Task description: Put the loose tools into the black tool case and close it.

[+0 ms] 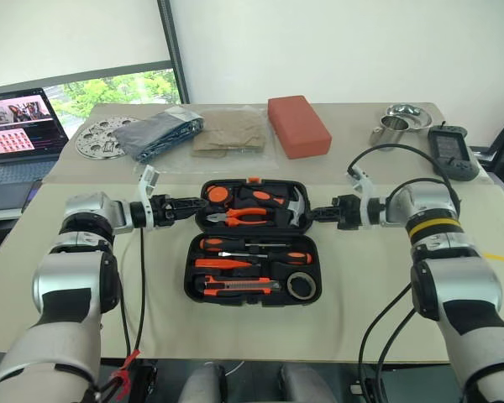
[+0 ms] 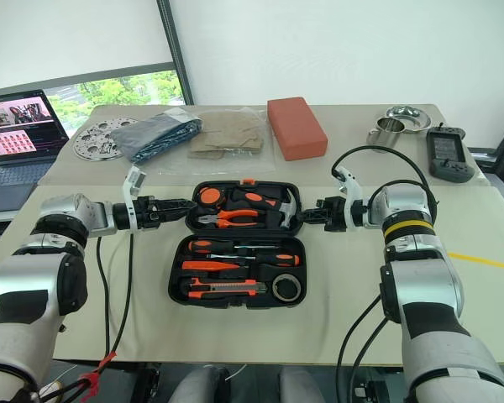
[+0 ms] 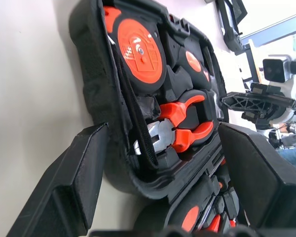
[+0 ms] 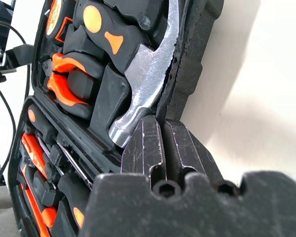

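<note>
left gripper (image 1: pixel 187 204): fingers wide, straddling case (image 1: pixel 254 243) lid's left edge
right gripper (image 1: pixel 312 214): pinched together at lid's right edge, contact unclear
tape roll (image 1: pixel 301 286): half sunk in slot

My two arms reach in from the lower corners of the head views, forearms rising up the frame and wrists bent inward so both pincers point toward each other across the middle. My left pincer (image 1: pixel 187 204) sits left of centre, lying nearly level, its black fingers (image 3: pixel 74 182) spread wide apart. My right pincer (image 1: pixel 313 213) sits right of centre at about the same height, tilted slightly downward, its two fingers (image 4: pixel 145 148) pressed flat together with no gap between them. Black cables loop from each wrist back along the forearms.
</note>
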Available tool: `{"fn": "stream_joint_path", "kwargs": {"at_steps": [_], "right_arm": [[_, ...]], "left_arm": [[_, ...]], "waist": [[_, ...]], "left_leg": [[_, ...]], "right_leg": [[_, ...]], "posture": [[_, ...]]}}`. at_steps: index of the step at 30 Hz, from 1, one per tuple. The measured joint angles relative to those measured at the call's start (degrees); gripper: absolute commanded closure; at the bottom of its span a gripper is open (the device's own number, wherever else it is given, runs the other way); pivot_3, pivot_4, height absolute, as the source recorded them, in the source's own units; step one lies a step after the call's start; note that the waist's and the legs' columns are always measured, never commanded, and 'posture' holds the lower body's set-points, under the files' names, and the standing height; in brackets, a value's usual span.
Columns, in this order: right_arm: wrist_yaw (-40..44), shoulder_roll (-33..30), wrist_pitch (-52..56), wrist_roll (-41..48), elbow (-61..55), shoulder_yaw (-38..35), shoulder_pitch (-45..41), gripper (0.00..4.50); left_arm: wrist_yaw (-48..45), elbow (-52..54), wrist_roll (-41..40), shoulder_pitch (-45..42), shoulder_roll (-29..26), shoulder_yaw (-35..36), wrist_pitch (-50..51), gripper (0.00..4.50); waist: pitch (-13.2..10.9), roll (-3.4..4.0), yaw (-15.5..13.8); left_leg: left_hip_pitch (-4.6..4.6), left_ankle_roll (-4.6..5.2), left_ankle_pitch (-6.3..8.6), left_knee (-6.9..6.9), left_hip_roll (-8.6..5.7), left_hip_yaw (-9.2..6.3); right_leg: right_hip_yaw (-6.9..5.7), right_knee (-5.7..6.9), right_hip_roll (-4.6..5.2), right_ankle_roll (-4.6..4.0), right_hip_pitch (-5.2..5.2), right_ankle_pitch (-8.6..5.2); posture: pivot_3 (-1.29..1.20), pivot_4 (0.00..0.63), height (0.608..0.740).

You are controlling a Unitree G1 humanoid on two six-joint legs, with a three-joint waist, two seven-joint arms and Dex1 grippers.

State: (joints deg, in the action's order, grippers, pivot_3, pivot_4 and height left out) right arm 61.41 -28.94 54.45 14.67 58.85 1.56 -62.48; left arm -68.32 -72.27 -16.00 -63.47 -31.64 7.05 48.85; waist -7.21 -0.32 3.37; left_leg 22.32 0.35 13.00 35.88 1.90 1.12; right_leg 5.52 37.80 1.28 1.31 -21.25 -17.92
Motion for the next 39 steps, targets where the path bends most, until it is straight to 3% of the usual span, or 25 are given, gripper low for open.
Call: {"fn": "stream_joint_path", "kwargs": {"at_steps": [2,10,18,24,39], "right_arm": [[0.17,0.11,-0.32,-0.01,0.00,0.00,0.02,4.50],[0.51,0.04,-1.80,-0.15,0.00,-0.14,0.11,4.50],[2.45,-0.12,-4.08,-0.44,-0.03,-0.14,0.53,4.50],[3.51,-0.06,-10.50,-0.28,-0.35,-2.26,2.10,4.50],[5.94,2.99,-42.03,-0.49,-3.95,-6.66,9.73,4.50]], "left_arm": [[0.22,-0.06,0.24,0.00,0.01,0.18,-0.20,1.40],[0.21,-0.73,2.62,0.70,-0.80,0.35,-1.70,4.41],[-0.49,-0.98,3.31,0.95,-0.88,0.64,-2.80,4.47],[-3.26,0.20,4.01,2.73,-0.64,0.62,-10.02,4.47],[4.84,8.58,9.28,9.91,1.06,-0.56,-56.02,4.47]], "waist": [[0.00,0.00,0.19],[0.00,0.00,0.21],[0.00,0.00,0.23],[0.00,0.01,0.14],[-0.01,0.01,-0.72]], "left_leg": [[0.01,0.00,0.00,0.00,-0.01,-0.03],[0.05,-0.01,-0.01,0.00,-0.06,-0.11],[0.05,-0.02,-0.01,0.00,-0.06,-0.15],[0.05,-0.09,-0.05,-0.02,-0.06,-0.15],[0.05,-0.19,-0.11,-0.05,-0.01,-0.11]], "right_leg": [[-0.01,0.04,0.00,0.00,-0.01,0.00],[-0.04,0.09,0.06,0.00,-0.02,0.00],[-0.08,0.10,0.05,0.00,-0.02,0.00],[-0.10,0.10,0.07,0.00,-0.01,0.00],[-0.05,0.16,0.17,-0.02,-0.03,0.05]], "posture": [[0.00,0.150,0.740],[0.00,0.150,0.740],[0.00,0.150,0.740],[0.00,0.150,0.740],[0.00,0.150,0.740]]}}
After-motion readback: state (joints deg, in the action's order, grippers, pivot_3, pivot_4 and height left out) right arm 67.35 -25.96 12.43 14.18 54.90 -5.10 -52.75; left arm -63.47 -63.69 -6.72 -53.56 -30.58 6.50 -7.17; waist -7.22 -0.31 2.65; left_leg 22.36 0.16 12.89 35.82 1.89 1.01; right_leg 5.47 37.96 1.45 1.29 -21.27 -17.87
